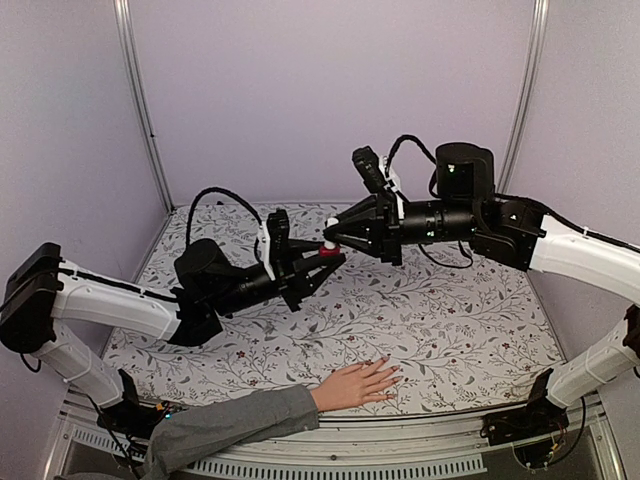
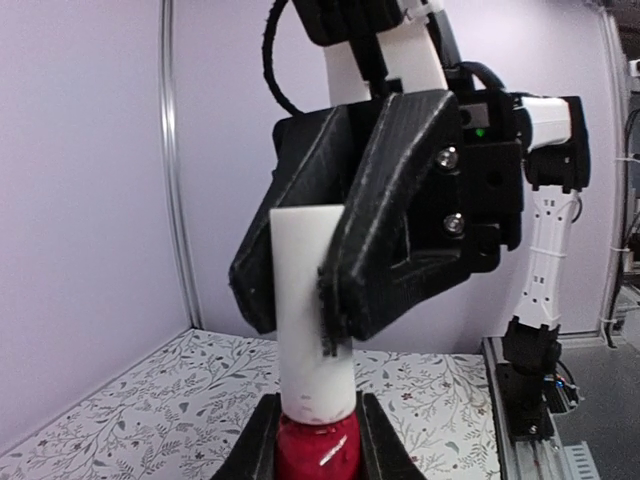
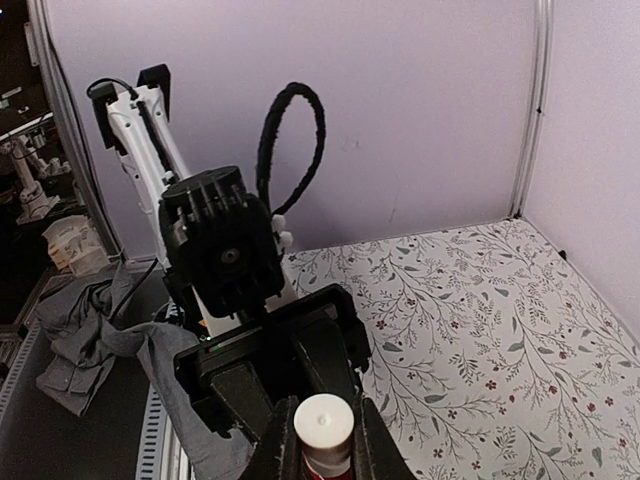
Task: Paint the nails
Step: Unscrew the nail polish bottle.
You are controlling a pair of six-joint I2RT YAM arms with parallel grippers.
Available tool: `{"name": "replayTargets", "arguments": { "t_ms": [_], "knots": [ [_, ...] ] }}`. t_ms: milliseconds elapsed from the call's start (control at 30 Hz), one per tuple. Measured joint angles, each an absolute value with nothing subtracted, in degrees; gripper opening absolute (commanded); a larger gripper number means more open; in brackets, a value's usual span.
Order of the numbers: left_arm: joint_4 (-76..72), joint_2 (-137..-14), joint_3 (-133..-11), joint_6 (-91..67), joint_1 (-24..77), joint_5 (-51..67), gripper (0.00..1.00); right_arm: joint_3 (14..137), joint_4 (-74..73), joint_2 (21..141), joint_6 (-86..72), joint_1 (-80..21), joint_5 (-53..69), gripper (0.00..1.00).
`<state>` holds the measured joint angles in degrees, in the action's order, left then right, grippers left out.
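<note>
Above the middle of the table, my left gripper (image 1: 326, 260) is shut on a small red bottle (image 1: 328, 252). My right gripper (image 1: 333, 240) meets it from the right and is shut on the bottle's white cap (image 1: 331, 243). In the left wrist view the red bottle (image 2: 318, 450) sits between my fingers and the white cap (image 2: 312, 320) rises into the other gripper's black jaws. The right wrist view looks down on the round cap top (image 3: 324, 421). A pale hand (image 1: 352, 386) lies flat at the near edge. Its nails (image 1: 396, 376) are too small to tell their colour.
The hand's grey sleeve (image 1: 225, 425) runs along the near rail to the left. A floral cloth (image 1: 450, 330) covers the table, with lilac walls on three sides. A loose grey garment (image 3: 85, 335) lies off the table beside the left arm's base.
</note>
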<state>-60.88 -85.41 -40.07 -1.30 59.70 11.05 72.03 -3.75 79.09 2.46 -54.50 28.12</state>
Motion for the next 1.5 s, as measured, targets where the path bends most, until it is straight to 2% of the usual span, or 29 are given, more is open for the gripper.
{"name": "replayTargets", "arguments": {
  "t_ms": [233,400,567,700,767,1100,1500],
  "knots": [
    [-62.35,-85.49,-40.75,-6.09,58.70,26.96,0.00,73.65,-7.38,78.74,7.79,-54.11,39.88,0.00],
    [-62.72,-85.54,-42.26,-7.25,58.70,33.80,0.00,75.42,-9.06,79.13,10.55,-54.11,46.63,0.02],
    [-62.59,-85.52,-42.28,-6.70,58.74,33.69,0.00,75.46,-9.04,79.35,11.40,-54.11,47.92,0.26],
    [-61.12,-85.52,-42.26,-3.62,59.64,27.70,0.00,75.33,-8.05,79.83,9.17,-54.74,46.02,0.48],
    [-60.55,-85.52,-42.22,-2.57,60.07,23.97,0.00,74.72,-7.29,79.99,7.90,-55.07,44.18,0.52],
    [-58.87,-86.85,-42.24,1.28,61.36,3.92,0.00,68.47,-0.89,78.98,-1.52,-55.16,24.21,0.53],
    [-57.63,-90.35,-43.88,5.87,64.25,-12.40,0.00,67.07,1.61,77.69,-9.02,-55.16,8.47,0.45]
  ]
}}
